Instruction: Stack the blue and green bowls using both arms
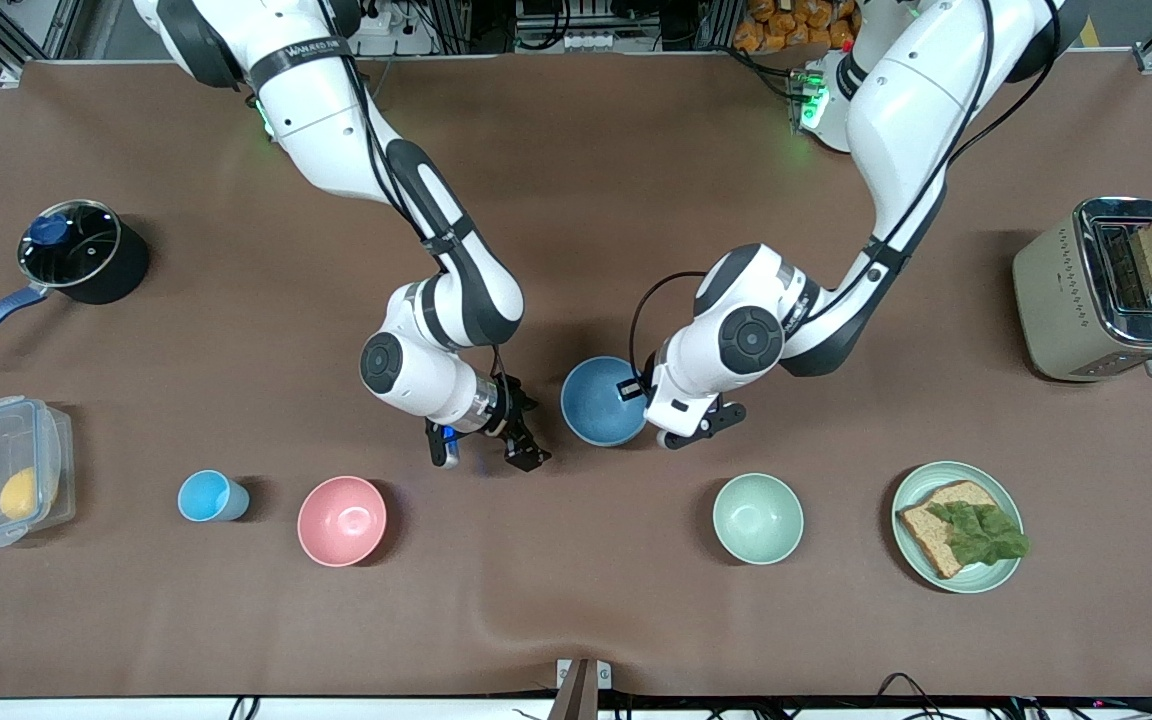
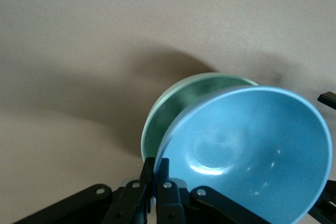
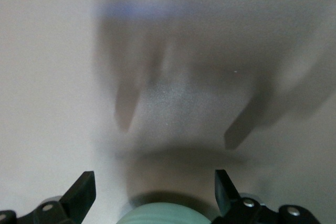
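My left gripper (image 1: 639,392) is shut on the rim of the blue bowl (image 1: 598,402) and holds it at the middle of the table. In the left wrist view the fingers (image 2: 156,163) pinch the blue bowl's (image 2: 247,150) rim. The green bowl (image 2: 173,108) shows right under it, and I cannot tell whether they touch. In the front view the blue bowl hides the green bowl. My right gripper (image 1: 486,450) is open and empty, low over the table beside the blue bowl. In the right wrist view, between the open fingers (image 3: 153,174), part of a green bowl (image 3: 163,214) shows untouched.
Nearer the front camera stand a paler mint bowl (image 1: 758,518), a pink bowl (image 1: 341,520), a light-blue cup (image 1: 208,496) and a plate with bread (image 1: 956,525). A toaster (image 1: 1106,290) is at the left arm's end. A pot (image 1: 76,250) and a plastic box (image 1: 6,485) are at the right arm's end.
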Controlling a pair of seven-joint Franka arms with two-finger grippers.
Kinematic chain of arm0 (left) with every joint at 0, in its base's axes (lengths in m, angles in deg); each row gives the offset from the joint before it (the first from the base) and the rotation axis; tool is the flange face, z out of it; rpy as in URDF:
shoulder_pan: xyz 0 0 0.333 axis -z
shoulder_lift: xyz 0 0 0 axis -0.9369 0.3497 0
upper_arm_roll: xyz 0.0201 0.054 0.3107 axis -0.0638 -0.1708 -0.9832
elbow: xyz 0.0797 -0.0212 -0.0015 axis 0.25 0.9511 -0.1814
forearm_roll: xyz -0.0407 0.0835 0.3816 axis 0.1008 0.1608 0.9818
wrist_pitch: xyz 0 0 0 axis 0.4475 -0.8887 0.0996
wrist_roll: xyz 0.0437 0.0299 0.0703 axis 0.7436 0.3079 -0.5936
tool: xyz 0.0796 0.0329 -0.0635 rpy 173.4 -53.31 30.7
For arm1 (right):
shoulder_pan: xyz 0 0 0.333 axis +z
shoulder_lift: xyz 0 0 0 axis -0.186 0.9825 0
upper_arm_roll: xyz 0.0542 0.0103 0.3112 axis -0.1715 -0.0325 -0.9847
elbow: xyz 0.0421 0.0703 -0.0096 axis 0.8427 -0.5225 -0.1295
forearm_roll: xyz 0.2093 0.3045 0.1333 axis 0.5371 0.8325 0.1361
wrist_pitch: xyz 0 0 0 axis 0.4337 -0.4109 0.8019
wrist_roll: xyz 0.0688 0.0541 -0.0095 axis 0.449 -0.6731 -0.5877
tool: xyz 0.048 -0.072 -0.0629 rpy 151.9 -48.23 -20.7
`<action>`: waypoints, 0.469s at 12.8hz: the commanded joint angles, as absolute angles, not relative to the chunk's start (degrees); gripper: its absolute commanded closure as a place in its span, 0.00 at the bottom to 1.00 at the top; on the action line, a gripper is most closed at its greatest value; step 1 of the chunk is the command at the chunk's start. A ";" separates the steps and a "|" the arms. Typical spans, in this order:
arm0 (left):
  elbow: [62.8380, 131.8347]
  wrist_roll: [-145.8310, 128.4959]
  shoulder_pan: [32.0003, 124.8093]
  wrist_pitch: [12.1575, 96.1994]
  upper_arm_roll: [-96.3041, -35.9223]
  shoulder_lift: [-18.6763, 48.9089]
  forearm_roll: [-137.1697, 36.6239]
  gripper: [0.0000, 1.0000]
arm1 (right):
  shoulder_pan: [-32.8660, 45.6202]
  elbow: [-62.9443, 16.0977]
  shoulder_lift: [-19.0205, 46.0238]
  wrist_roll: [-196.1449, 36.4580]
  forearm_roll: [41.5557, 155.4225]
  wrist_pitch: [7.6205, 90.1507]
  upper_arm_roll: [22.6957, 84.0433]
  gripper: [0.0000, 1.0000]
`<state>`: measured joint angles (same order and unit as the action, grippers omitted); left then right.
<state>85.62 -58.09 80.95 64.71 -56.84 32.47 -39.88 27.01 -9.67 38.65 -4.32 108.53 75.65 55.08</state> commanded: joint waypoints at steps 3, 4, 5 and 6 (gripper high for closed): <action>84.72 -58.82 81.48 65.69 -57.46 33.35 -39.96 1.00 | 27.16 -8.43 39.96 -3.97 109.72 76.35 54.25 0.00; 84.72 -58.73 81.48 65.69 -57.46 33.44 -38.92 1.00 | 27.16 -8.51 39.96 -3.97 109.72 76.35 54.25 0.00; 84.72 -58.73 81.40 65.69 -57.46 33.79 -38.04 1.00 | 27.25 -8.43 39.96 -3.80 109.72 76.35 54.25 0.00; 84.72 -58.82 81.40 65.69 -57.46 34.14 -37.77 1.00 | 27.25 -8.42 39.96 -3.62 109.72 76.44 54.25 0.00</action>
<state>85.61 -58.09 80.96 65.46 -57.19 33.26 -39.29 27.01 -9.67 39.11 -4.32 108.54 75.81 54.28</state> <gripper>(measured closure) 0.952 0.000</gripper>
